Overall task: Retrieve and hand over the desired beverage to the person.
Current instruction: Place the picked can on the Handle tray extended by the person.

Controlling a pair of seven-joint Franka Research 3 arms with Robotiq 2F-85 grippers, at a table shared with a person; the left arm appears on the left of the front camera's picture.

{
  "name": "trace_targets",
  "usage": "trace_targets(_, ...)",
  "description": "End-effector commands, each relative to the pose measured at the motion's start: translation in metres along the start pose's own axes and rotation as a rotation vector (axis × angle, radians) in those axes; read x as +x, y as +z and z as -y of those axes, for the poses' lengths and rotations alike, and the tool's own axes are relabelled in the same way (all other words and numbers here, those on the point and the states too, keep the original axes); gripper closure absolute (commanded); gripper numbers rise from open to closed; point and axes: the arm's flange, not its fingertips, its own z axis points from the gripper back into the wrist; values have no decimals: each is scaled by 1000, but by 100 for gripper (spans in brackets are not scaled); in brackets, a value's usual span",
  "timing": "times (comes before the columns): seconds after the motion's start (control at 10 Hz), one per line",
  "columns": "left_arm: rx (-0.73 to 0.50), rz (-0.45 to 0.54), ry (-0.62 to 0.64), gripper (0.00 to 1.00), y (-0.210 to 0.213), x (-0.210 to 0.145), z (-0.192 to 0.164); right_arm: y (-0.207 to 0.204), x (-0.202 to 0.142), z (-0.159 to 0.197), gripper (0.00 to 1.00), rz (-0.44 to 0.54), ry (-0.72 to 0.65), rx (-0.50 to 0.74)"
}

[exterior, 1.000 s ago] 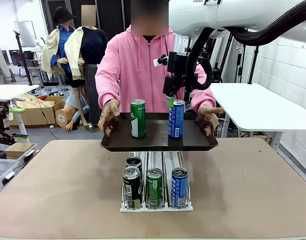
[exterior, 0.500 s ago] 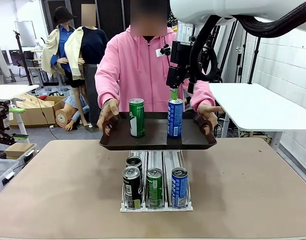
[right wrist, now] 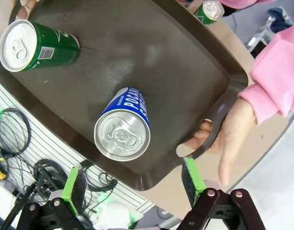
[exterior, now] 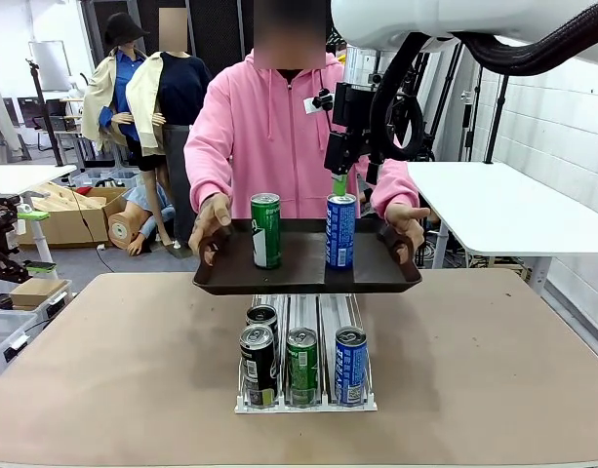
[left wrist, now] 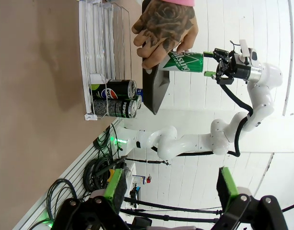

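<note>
The person (exterior: 279,136) in a pink hooded sweatshirt holds a dark tray (exterior: 299,275) in both hands over the table's far side. On it stand a green can (exterior: 265,230) and a blue can (exterior: 339,232). My right gripper (exterior: 343,185) hangs open just above the blue can, touching nothing. From the right wrist, the blue can (right wrist: 123,127) stands beyond the green pads (right wrist: 75,184), the green can (right wrist: 34,44) sits farther off, and a hand (right wrist: 233,132) grips the tray (right wrist: 137,52) handle. My left gripper (left wrist: 170,191) is open and empty, off the table's left side (exterior: 35,240).
A wire rack (exterior: 305,400) at the table's middle holds two black cans (exterior: 259,363), a green can (exterior: 301,363) and a blue can (exterior: 350,363). The brown table (exterior: 494,370) lies bare on both sides of the rack. A white table (exterior: 503,210) stands at the right.
My right gripper has risen off the blue can's top and stands clear above it. The person has shifted the tray slightly left. The left gripper has not moved.
</note>
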Motion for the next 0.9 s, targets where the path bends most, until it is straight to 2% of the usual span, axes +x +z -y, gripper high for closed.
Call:
trace_targets(0.0, 1, 13, 2, 0, 1, 0, 1, 0, 1, 0, 0, 8, -1, 3)
trace_targets(0.8, 1, 13, 2, 0, 1, 0, 1, 0, 1, 0, 0, 8, -1, 3)
